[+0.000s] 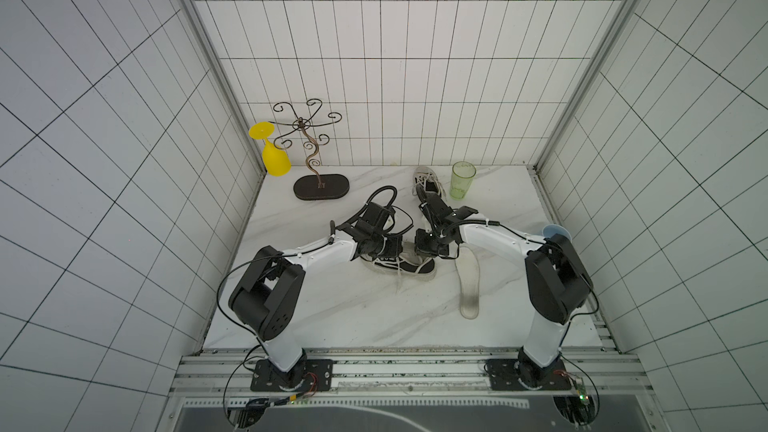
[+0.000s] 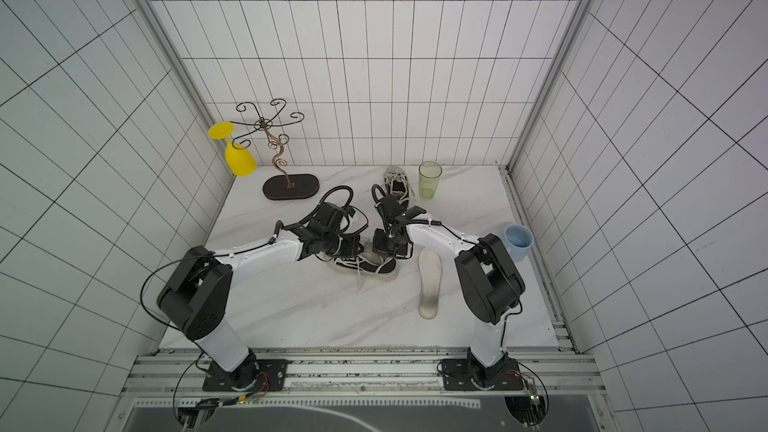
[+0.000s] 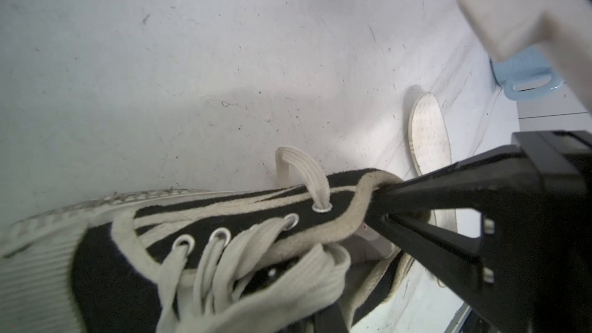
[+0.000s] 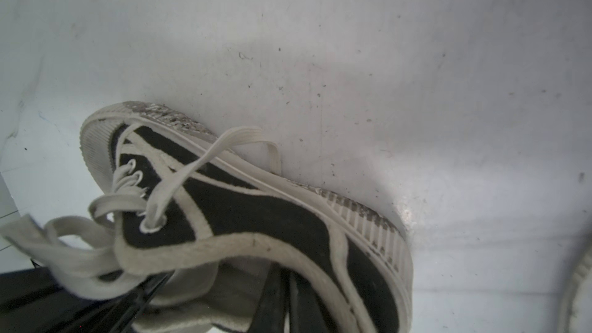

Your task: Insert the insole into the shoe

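1. The shoe [image 1: 415, 270] lies mid-bench between both arms. It is black canvas with cream binding, flat ribbed laces [image 3: 224, 261], metal eyelets and a grooved white rubber sole.
2. The insole [image 1: 468, 284] is flat, white, dimpled and grey with dirt at one end. It rests on the scuffed marble-look bench [image 1: 332, 305] just beside the shoe on the robot's right, and none of it is inside.
3. The left tool [image 3: 379, 198] has black tapered fingers clamped tight on the shoe's cream collar edge.
4. The right tool [image 4: 285, 289] is closed. Its dark fingers reach into the shoe's mouth with their tips hidden, so I cannot tell what, if anything, they pinch.
5. In both top views the wrists cover part of the shoe, and in the left one the right arm half hides a blue cup [image 1: 555, 232].
6. At the back, a second shoe [image 1: 426, 180] sits beside a translucent green cup [image 1: 462, 180].
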Robot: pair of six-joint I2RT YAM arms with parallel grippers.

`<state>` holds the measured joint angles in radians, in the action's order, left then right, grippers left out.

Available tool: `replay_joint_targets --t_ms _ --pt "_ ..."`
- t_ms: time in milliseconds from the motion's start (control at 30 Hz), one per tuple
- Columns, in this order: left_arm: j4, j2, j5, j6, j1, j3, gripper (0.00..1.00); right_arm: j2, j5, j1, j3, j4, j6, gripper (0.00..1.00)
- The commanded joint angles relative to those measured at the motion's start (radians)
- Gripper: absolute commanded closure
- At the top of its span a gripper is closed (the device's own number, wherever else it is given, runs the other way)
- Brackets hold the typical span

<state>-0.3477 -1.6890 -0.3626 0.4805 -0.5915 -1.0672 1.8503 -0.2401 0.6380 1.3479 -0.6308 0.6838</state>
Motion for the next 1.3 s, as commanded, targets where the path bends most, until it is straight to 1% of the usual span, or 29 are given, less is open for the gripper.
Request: replay_joint_targets --t_ms 0,133,200,233,367,467,533,667,767,867,1000,1267 --pt "0.126 0.049 -0.109 0.04 0.013 -0.004 1.0 0.056 0.1 0.034 0.076 -0.086 -0.069 0.94" --pt "0.089 0.067 -0.081 -0.002 0.033 -0.022 1.0 0.043 0.231 0.037 -0.003 -0.137 -0.114 0.93" --pt "0.084 0.069 -0.078 -0.014 0.034 -0.028 1.0 0.037 0.273 0.034 -0.049 -0.14 -0.117 0.91" --pt "0.084 0.068 -0.076 -0.016 0.033 -0.028 1.0 0.031 0.285 0.034 -0.065 -0.141 -0.113 0.86" --pt "0.075 0.052 -0.054 -0.025 0.033 -0.028 1.0 -0.006 0.265 0.032 -0.06 -0.159 -0.102 0.62" --pt "0.063 0.034 -0.042 -0.046 0.033 -0.033 1.0 -0.029 0.24 0.029 0.026 -0.195 -0.1 0.51" --pt "0.053 0.021 -0.032 -0.06 0.033 -0.036 1.0 -0.045 0.216 0.02 0.092 -0.201 -0.096 0.47" --pt "0.036 -0.002 -0.015 -0.088 0.033 -0.045 1.0 -0.046 0.209 -0.005 0.232 -0.234 -0.094 0.44" --pt "0.032 -0.015 -0.014 -0.097 0.033 -0.048 1.0 -0.043 0.215 -0.02 0.266 -0.246 -0.109 0.44" --pt "0.032 -0.016 -0.016 -0.095 0.033 -0.049 1.0 -0.04 0.238 -0.042 0.234 -0.25 -0.137 0.43" --pt "0.03 -0.011 -0.013 -0.097 0.033 -0.052 1.0 -0.031 0.22 -0.052 0.174 -0.241 -0.185 0.42" --pt "0.027 -0.012 -0.015 -0.095 0.03 -0.067 1.0 -0.031 0.185 -0.048 0.031 -0.172 -0.198 0.42"
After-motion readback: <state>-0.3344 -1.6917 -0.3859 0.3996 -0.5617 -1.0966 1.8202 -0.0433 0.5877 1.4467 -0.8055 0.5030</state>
